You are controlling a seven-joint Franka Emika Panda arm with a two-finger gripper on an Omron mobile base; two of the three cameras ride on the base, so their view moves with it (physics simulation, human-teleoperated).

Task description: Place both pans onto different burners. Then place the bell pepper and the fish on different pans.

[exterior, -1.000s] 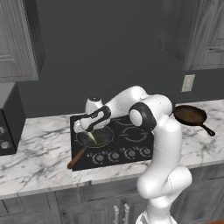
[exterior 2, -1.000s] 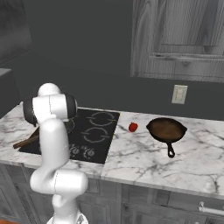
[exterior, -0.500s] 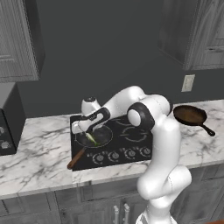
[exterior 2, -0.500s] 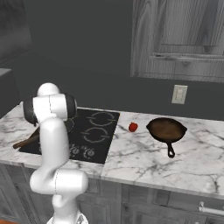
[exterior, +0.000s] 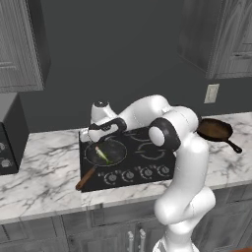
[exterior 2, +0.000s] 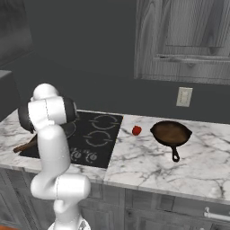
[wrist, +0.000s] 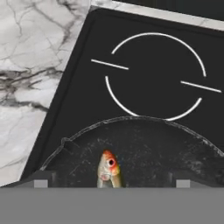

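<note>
The black pan [exterior: 106,152] with a reddish-brown wooden handle sits on the front left burner of the cooktop [exterior: 147,152]. The greenish-yellow fish [exterior: 102,155] lies inside it. My gripper [exterior: 96,137] hovers just above the pan, open. In the hand view the fish's [wrist: 108,169] head lies loose on the pan floor [wrist: 144,148] between my spread fingertips [wrist: 40,180], with a free burner [wrist: 155,76] beyond the pan. The brown pan [exterior 2: 170,133] rests on the marble counter right of the cooktop [exterior 2: 96,137]. The red bell pepper [exterior 2: 136,130] lies on the counter between them.
A dark appliance [exterior: 7,142] stands on the counter at the far left. Upper cabinets [exterior 2: 184,40] hang over the right side, above a wall outlet [exterior 2: 184,96]. A row of knobs [exterior: 130,174] runs along the cooktop's front edge.
The gripper has opened and let the fish go into the black pan, then lifted slightly above it. The brown pan and the bell pepper have not moved.
</note>
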